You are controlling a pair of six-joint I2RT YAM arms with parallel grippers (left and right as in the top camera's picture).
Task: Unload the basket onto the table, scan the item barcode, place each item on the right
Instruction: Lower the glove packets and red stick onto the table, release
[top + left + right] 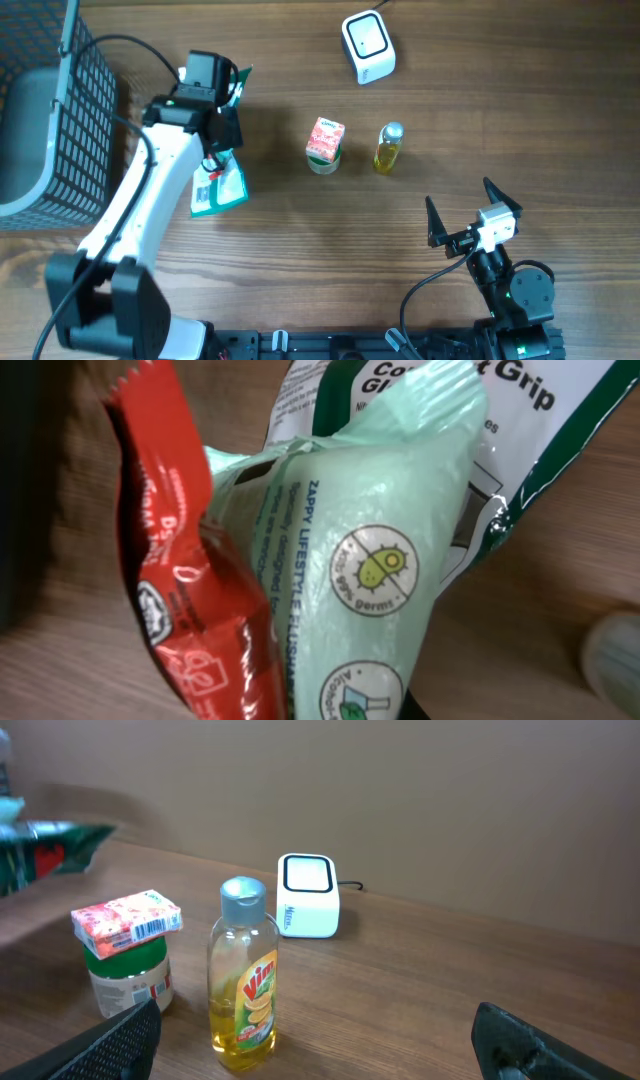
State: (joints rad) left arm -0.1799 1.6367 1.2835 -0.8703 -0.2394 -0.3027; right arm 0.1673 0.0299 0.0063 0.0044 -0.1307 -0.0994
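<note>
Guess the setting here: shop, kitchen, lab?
Probably a mock shop checkout set up on a wooden table: a white barcode scanner, a wire basket at the side, and small groceries such as a Vim dish-soap bottle and a wipes packet.

Wooden table (300,260), dark wire basket (90,90) at its left edge with a grey inside, green-topped jar (130,985) standing mid-table, small pink box (326,137) resting on top of it, bottle of yellow liquid (388,148) with a grey cap, upright just beside the jar.
</note>
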